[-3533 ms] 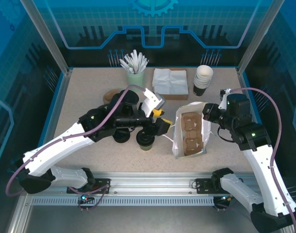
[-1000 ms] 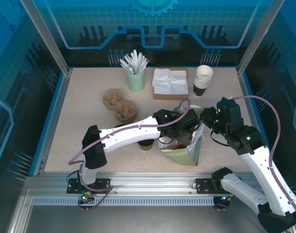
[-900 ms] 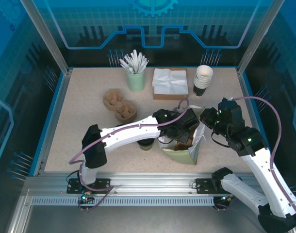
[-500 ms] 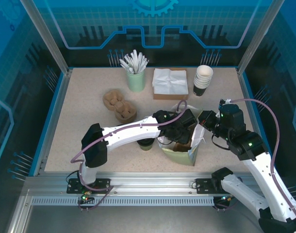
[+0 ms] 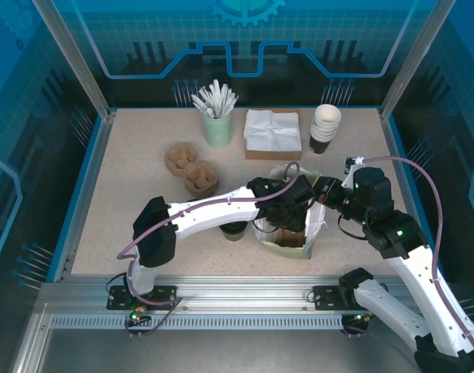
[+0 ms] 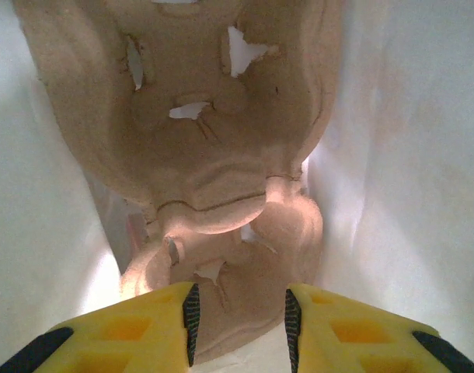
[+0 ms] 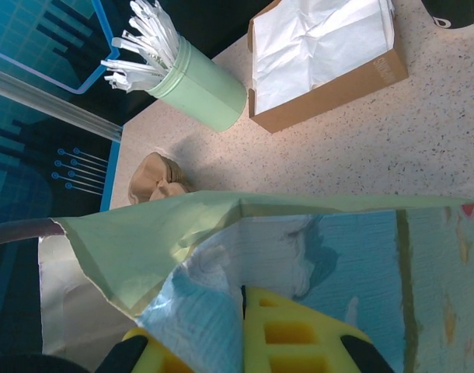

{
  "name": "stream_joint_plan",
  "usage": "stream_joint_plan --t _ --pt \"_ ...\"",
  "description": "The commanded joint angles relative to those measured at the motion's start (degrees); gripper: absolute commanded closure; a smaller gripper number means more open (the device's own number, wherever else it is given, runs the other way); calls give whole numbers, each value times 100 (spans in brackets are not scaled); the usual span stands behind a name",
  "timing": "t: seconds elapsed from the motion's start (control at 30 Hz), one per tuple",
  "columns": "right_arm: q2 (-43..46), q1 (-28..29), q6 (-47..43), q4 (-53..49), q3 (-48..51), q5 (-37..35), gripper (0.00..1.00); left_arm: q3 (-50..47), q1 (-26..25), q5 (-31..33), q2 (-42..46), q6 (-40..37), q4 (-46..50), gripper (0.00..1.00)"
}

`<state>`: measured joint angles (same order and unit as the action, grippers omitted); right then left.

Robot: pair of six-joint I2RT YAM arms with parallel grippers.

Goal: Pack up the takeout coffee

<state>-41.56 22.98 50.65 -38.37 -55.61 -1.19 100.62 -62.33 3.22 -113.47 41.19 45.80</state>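
Right now left gripper (image 6: 241,315) hangs empty, jaws apart, inside the paper bag (image 5: 316,225) over the pulp cup carrier (image 6: 214,155), right gripper (image 7: 238,307) pinching the bag's rim, takeout coffee (image 5: 235,230) just left of the bag; best lift out straight, not snagging paper.

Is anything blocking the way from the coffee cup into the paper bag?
Yes. The left gripper sits open in the mouth of the paper bag, above the cup carrier inside, and its arm passes over the takeout coffee standing beside the bag. The right gripper pinches the bag's rim.
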Motion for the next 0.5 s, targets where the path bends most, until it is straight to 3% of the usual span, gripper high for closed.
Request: stream_joint_plan --t 0.0,0.47 --pt "96 76 -191 377 38 273 100 -162 63 -39 -236 139 -2 63" --pt "159 75 -478 637 237 307 100 -215 150 -331 -566 232 -171 64"
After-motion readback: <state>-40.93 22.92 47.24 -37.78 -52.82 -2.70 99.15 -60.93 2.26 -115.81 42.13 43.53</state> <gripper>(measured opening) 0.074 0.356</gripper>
